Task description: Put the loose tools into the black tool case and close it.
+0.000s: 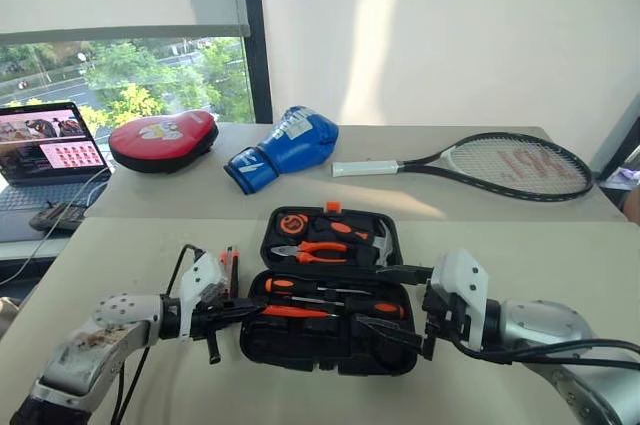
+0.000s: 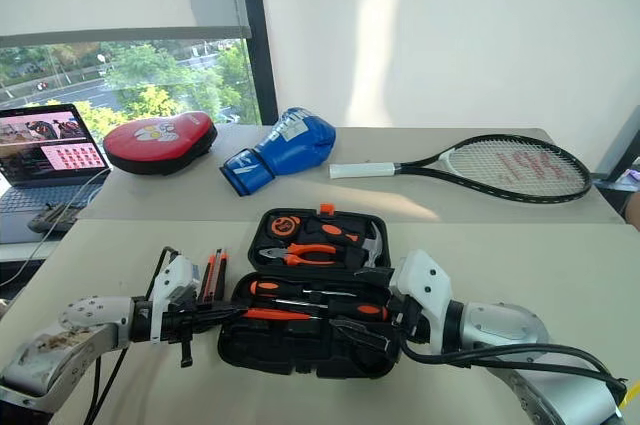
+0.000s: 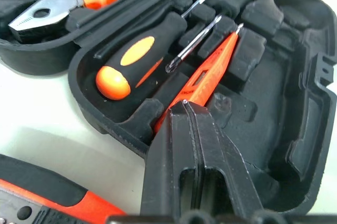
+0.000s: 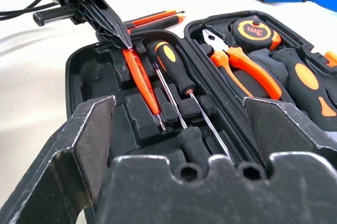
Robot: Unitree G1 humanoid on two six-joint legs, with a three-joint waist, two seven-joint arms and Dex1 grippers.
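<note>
Pressed together, the jaws of the left gripper (image 1: 232,313) press on the handle end of the slim orange tester screwdriver (image 1: 295,311), which lies along the front half of the black tool case (image 1: 330,340). From the head camera, the case lies open near the front edge of the front table (image 1: 560,255), about midway between its left and right edges. Its lid half, toward the back, holds orange-handled pliers (image 1: 312,251) and a round tape measure (image 1: 292,224). Two black-and-orange-handled screwdrivers (image 1: 335,288) lie in the front half. An orange-black utility knife (image 1: 230,270) lies on the table just beside the left edge of the case. Bare table is to the right of the case and toward the left edge. The right gripper (image 1: 395,330) hovers at the right end of the case, jaws spread wide and empty. On the back table lie a tennis racket (image 1: 500,163), a blue boxing glove (image 1: 285,145) and a red pad (image 1: 163,139); a laptop (image 1: 45,150) stands further left.

The left wrist view shows the closed black fingers (image 3: 184,145) pressing on the orange tester near its end, its tip resting in a moulded slot beside the screwdriver shafts. The utility knife lies outside the case wall.

The right wrist view shows two wide-apart fingers (image 4: 79,145) on both sides of the near end of the case, touching nothing that I can see. Across the case, the left gripper holds the tester down into its slot, with the knife on the table behind.
</note>
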